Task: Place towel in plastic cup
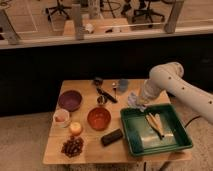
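A pale crumpled towel (132, 98) hangs at the tip of my gripper (135, 102), which appears shut on it. The gripper is over the table just off the far left corner of the green tray (150, 145). The plastic cup (123, 85), small and blue-grey, stands upright near the table's back edge, a little behind and to the left of the gripper. The towel is apart from the cup. My white arm (167, 80) reaches in from the right.
The tray holds bananas. On the wooden table (90, 156) stand a purple bowl (70, 100), a red bowl (98, 118), a white cup (61, 118), an orange fruit (75, 128), grapes (73, 146), a black block (112, 137) and a dark tool (105, 93).
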{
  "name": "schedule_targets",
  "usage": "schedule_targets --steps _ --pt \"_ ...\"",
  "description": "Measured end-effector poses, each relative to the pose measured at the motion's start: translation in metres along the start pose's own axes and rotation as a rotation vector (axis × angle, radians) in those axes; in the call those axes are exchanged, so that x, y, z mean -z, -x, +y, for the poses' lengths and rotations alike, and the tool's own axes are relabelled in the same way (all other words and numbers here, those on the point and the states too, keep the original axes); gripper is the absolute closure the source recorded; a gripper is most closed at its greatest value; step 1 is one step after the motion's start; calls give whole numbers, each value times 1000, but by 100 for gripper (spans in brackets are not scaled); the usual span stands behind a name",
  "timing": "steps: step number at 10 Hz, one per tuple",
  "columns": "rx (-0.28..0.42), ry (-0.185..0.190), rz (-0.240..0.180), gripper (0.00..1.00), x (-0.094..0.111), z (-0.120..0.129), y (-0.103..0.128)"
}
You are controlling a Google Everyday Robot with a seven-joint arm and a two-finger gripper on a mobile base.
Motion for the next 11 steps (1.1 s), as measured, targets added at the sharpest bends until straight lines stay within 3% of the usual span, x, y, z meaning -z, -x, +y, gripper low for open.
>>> schedule_targets --steps 6,11 --pt "-40 -53 33 80 -23 -40 7" --pt "-69 -140 -15 80 -41 -89 16"
